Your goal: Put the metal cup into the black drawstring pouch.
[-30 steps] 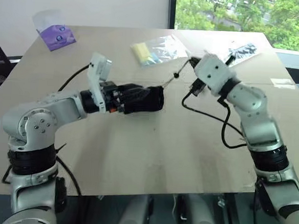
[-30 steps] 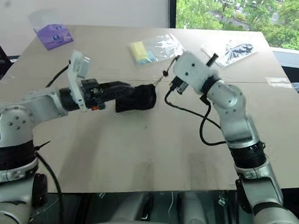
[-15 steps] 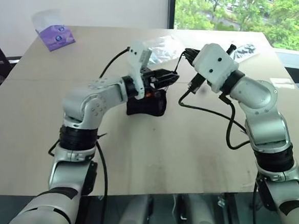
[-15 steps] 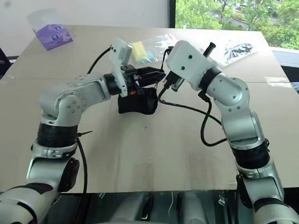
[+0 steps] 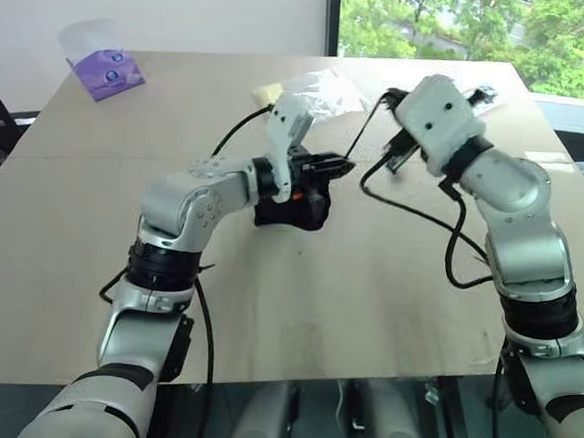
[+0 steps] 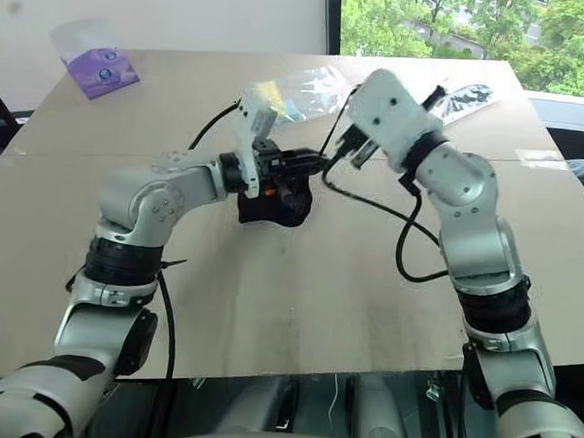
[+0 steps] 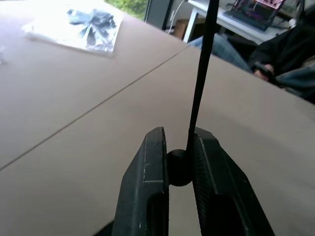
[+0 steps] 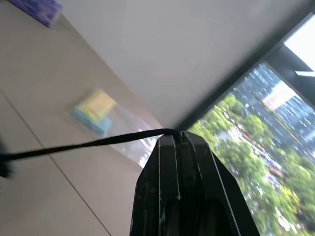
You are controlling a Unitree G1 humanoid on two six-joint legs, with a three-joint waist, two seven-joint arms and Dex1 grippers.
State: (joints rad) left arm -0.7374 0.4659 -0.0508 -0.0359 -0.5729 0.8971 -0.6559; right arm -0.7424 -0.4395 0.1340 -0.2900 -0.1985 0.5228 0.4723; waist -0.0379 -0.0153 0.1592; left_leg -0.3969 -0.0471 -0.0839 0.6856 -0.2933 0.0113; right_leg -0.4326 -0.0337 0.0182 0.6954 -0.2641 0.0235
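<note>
2 grippers (image 7: 178, 147) (image 8: 178, 140) on pouch cord (image 7: 202, 73)

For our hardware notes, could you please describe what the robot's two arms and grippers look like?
Both arms have silver-grey metal segments with black bands at the joints, and loose black cables loop alongside them. Each wrist carries a white housing. The left gripper and right gripper each have two black fingers that taper towards the tips.
</note>
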